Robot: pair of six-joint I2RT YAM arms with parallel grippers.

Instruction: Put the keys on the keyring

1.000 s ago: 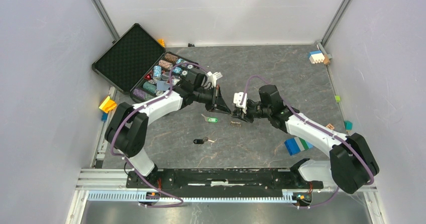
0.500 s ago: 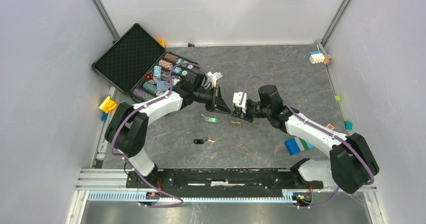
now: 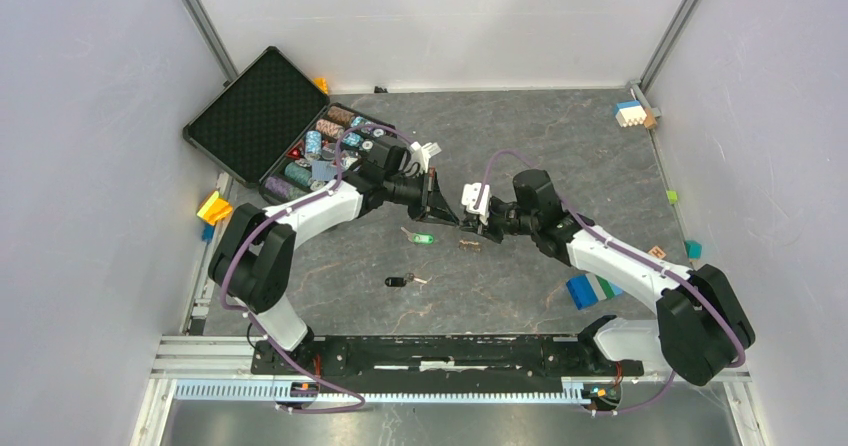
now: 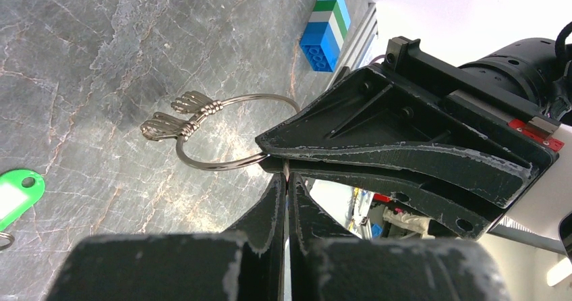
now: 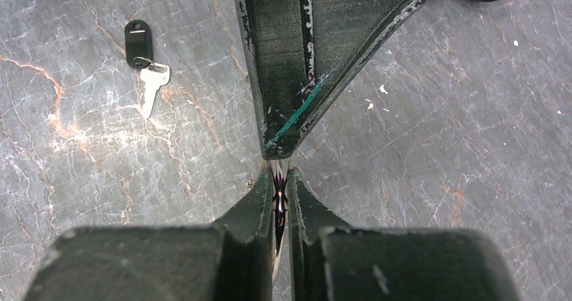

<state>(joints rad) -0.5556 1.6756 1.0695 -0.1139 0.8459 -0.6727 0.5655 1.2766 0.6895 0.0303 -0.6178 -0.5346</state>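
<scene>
The keyring (image 4: 217,167), a thin silver wire ring with two small fan-shaped metal pieces on it, hangs just above the table between both grippers. My left gripper (image 4: 286,178) is shut on the ring's near edge. My right gripper (image 5: 278,173) is shut on the same ring (image 5: 278,194), seen edge-on between its fingers. In the top view the two grippers (image 3: 447,216) (image 3: 470,223) meet tip to tip at mid-table. The green-headed key (image 3: 422,237) lies on the table just below the left gripper. The black-headed key (image 5: 139,39) lies further toward the near edge (image 3: 397,282).
An open black case (image 3: 255,116) with poker chips stands at the back left. A blue-green-white brick block (image 3: 592,288) lies at the right front. Yellow blocks (image 3: 213,206) sit at the left edge, a white-blue block (image 3: 630,113) at the back right.
My right gripper has shifted slightly left, closer to the left gripper. The ring stays held by both. The loose keys have not moved.
</scene>
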